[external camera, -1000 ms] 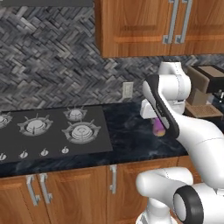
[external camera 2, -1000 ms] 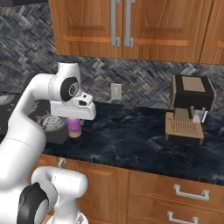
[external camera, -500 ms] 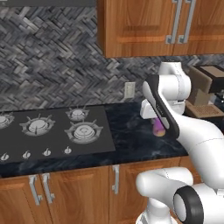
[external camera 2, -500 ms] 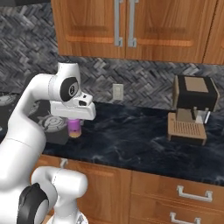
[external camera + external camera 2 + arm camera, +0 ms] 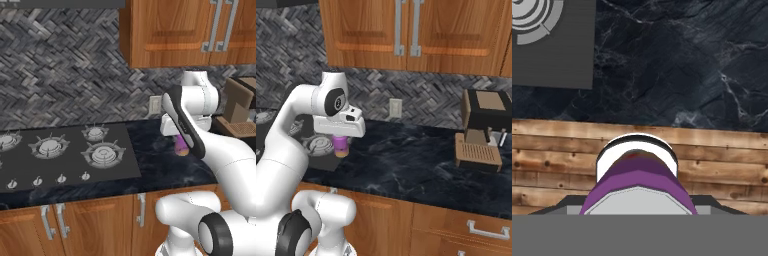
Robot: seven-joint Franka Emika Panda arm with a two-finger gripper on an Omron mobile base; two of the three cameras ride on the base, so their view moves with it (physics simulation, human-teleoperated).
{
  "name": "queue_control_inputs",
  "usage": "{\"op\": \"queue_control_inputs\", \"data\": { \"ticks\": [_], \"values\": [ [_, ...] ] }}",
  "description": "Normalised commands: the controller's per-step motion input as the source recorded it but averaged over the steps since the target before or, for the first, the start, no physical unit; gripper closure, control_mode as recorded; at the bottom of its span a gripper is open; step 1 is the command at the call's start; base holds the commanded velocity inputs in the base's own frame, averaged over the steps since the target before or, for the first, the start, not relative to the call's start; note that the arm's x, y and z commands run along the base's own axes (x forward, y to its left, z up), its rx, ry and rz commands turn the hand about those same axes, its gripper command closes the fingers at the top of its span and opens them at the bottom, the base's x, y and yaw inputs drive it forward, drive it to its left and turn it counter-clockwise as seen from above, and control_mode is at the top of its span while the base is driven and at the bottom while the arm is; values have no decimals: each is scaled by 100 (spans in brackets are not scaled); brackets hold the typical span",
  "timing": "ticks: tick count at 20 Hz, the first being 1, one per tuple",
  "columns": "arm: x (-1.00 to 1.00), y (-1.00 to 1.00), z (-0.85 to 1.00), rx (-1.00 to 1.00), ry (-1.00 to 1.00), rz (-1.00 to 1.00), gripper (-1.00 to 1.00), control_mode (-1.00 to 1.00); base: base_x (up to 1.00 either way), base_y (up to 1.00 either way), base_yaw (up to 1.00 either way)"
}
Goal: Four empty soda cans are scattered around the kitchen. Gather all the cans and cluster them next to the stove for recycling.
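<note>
A: The can (image 5: 341, 145), purple-sided here, hangs under the hand at centre left of the right base view, the fingers (image 5: 637, 200) clamped on it, above the floor in front of the worktop (image 5: 406, 160), short of the stove (image 5: 65, 155).

B: So it looks like the placing step?

A: Not yet, I judge. Next comes driving the base closer to the worktop, with the can still held up.

B: Any label legible?

A: None; too small to tell.
</note>
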Motion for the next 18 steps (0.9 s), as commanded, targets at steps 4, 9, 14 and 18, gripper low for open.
{"op": "queue_control_inputs", "data": {
  "ticks": [4, 9, 14, 18],
  "values": [
    [0, 0, 0, 0, 0, 0, 100, 100, 39, 24, 0],
    [0, 0, 0, 0, 0, 0, 100, 100, 42, 14, 0],
    [0, 0, 0, 0, 0, 0, 100, 100, 36, 10, 0],
    [0, 0, 0, 0, 0, 0, 100, 100, 28, 6, 0]
  ]
}}
